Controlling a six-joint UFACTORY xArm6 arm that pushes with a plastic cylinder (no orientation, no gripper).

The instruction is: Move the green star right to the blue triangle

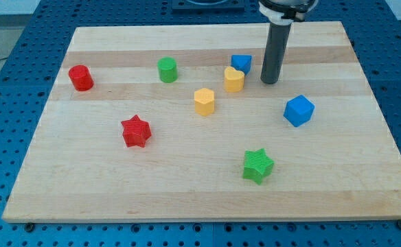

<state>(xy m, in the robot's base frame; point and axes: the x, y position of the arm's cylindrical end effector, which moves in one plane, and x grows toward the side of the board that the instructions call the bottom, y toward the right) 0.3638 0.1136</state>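
The green star (257,165) lies near the view's bottom, right of centre. The blue triangle (241,64) sits near the view's top, right of centre, touching a yellow heart-shaped block (233,79) just below and left of it. My tip (270,81) rests on the board just right of the blue triangle and the yellow heart, a small gap apart from both. The green star is far below my tip.
A blue cube (299,110) lies right of centre, between my tip and the green star. A yellow hexagon (204,101), a green cylinder (167,69), a red cylinder (81,77) and a red star (135,131) lie further left. The wooden board (365,185) ends on a blue perforated table.
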